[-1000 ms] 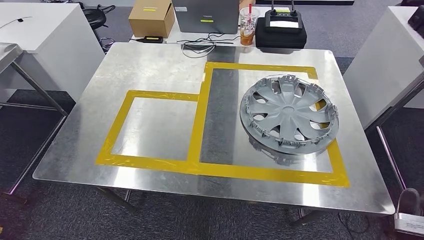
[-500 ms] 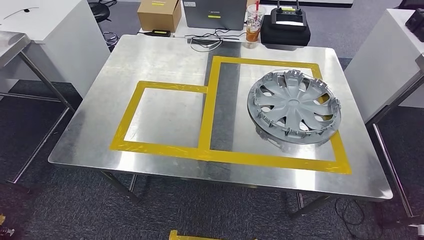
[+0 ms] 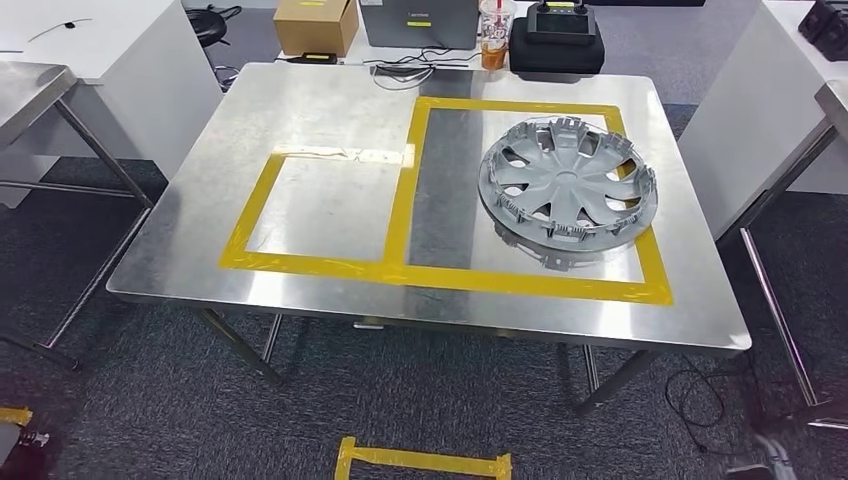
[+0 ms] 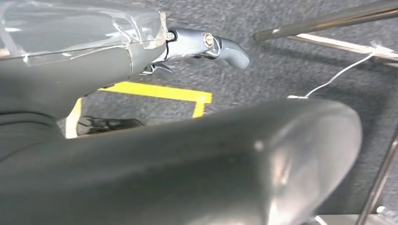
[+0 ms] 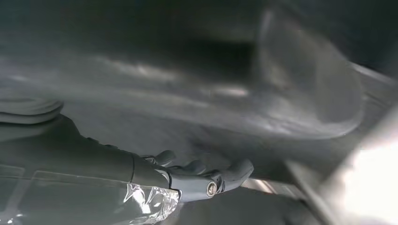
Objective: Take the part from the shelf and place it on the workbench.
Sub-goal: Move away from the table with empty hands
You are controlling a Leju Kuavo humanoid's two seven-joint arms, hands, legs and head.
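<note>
The part, a silver wheel cover (image 3: 565, 190), lies flat on the steel workbench (image 3: 330, 110), inside the larger yellow-taped rectangle (image 3: 400, 215) on the right half. No hand touches it. My left hand (image 4: 187, 44) hangs above grey carpet with its fingers loosely extended and nothing in them. My right hand (image 5: 197, 178) also hangs free, its fingers slightly bent and holding nothing.
Beyond the workbench's far edge sit a cardboard box (image 3: 315, 25), a drink cup (image 3: 492, 30) and a black case (image 3: 556, 40). White cabinets (image 3: 100, 60) flank the bench, and a second metal table (image 3: 30, 85) stands at the left. Yellow tape (image 3: 420, 462) marks the floor in front.
The whole picture has shifted: the camera has backed away, so the bench looks smaller and farther off and more floor shows. The wheel cover stays in place on the bench.
</note>
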